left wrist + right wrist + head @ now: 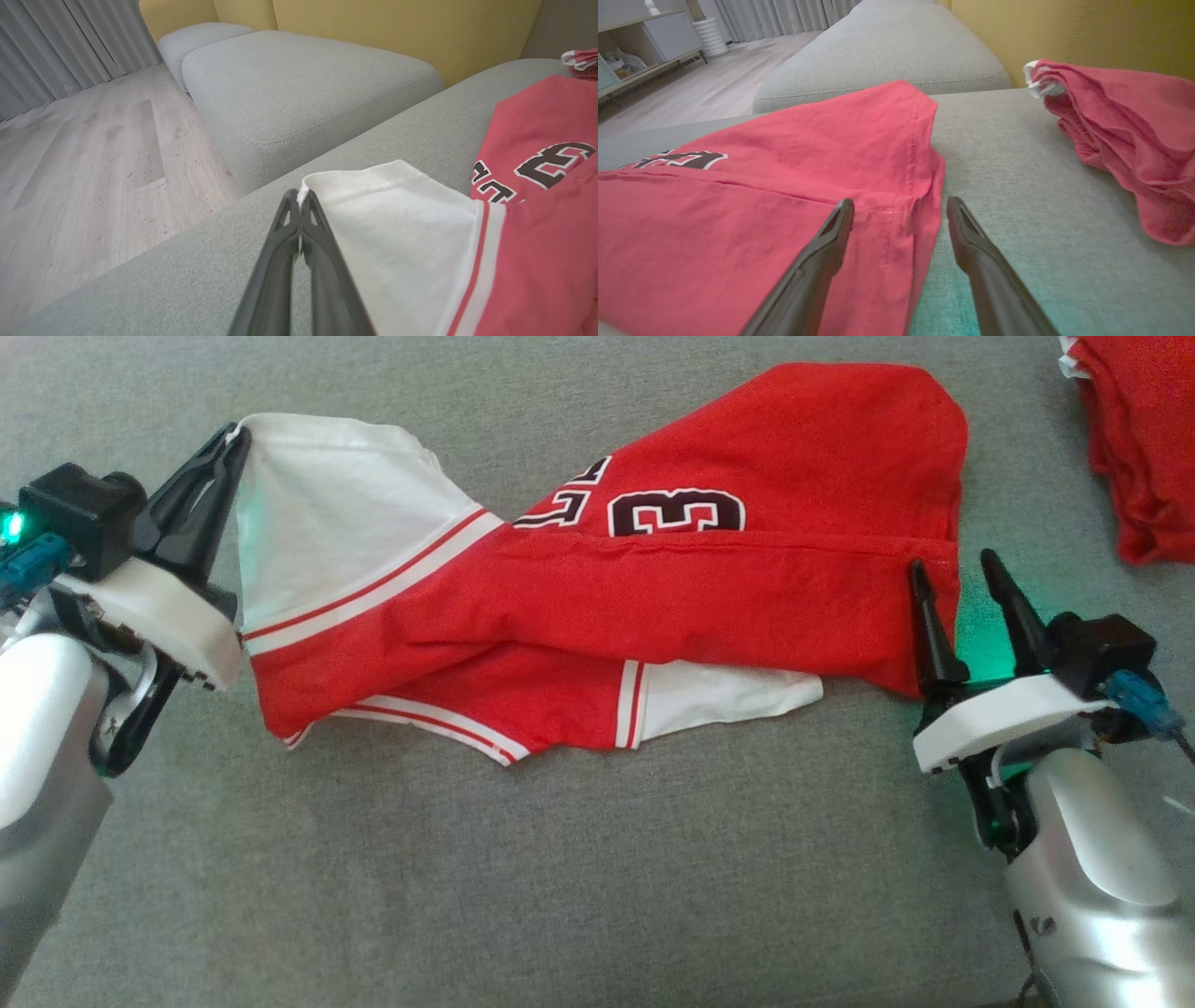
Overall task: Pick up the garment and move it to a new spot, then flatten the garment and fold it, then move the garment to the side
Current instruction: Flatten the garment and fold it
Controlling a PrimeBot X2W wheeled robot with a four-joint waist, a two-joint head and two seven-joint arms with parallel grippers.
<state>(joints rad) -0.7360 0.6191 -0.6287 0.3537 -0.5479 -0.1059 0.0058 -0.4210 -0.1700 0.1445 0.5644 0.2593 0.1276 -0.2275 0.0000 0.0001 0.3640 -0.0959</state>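
1. Across the head view: grey sofa seat (pixel 560 877), woven fabric, carrying all the cloth items. Yellow backrest (pixel 397 32) behind it; a separate grey cushion (pixel 299 79) beside it; pale wooden floor (pixel 93 163) beyond.
2. Garment (pixel 709 588): red jersey with white sleeves and red-and-white striped trim, dark white-outlined numerals on the upper layer. It lies mid-seat, stretched left to right and loosely doubled over lengthwise. A long fold runs across the middle, and a lower layer juts out beneath toward the front.
3. Second red cloth (pixel 1139 448): crumpled heap with a scrap of white trim, at the far right corner of the seat, well apart from the garment.
4. White sleeve (pixel 327 523): left end of the garment, raised at its far corner, hem edge uppermost.
5. Left claw (pixel 238 434): clenched, both dark fingers pressed together on the far corner of the white sleeve's hem. The left wrist view shows a sliver of white cloth pinched between the tips (pixel 299 193).
6. Right claw (pixel 954 560): released, fingers spread wide and grasping nothing. It sits at the garment's right end, straddling the red hem (pixel 924 196), one finger over the fabric and the other over bare seat. Whether either finger touches cannot be told.
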